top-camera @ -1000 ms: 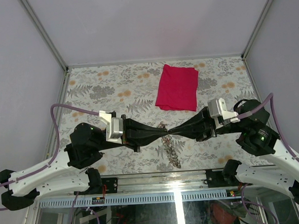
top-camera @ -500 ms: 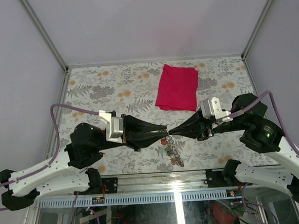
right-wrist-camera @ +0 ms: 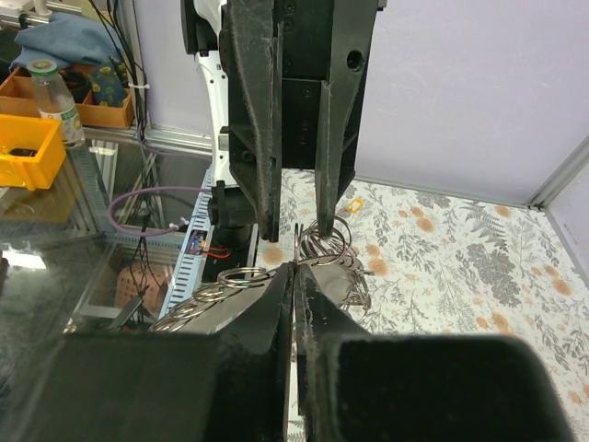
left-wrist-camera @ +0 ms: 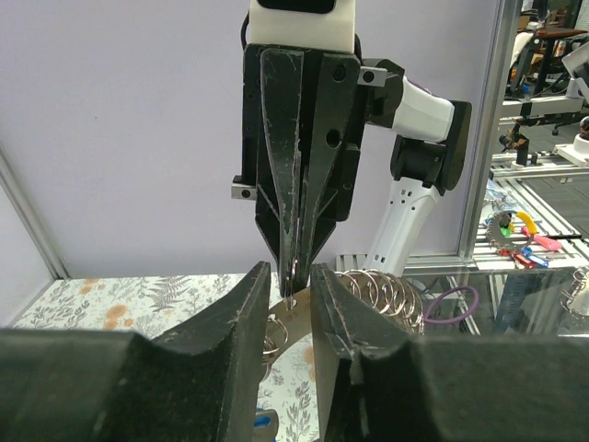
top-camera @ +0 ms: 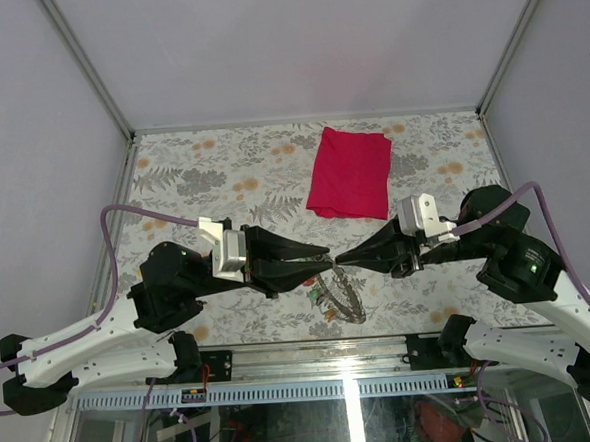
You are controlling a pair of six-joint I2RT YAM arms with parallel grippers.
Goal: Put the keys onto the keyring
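Floral-patterned table [top-camera: 202, 177], with a red cloth [top-camera: 350, 173] near its far edge. Both claws meet tip to tip above the near-middle of the table.

Right gripper [top-camera: 339, 259]: clamped tight on a thin metal edge, judged to be the keyring [left-wrist-camera: 293, 320].

Left gripper [top-camera: 324, 260]: jaws partly apart, straddling the right's tips, holding nothing.

Keys [top-camera: 322, 296] sit in a bunch with wire rings [left-wrist-camera: 377, 290] just below the tips, towards the near edge.

Step in hand, by judgement: threading a key onto the ring. The next move calls for the left gripper to close on the thin metal edge and the right then to let go.
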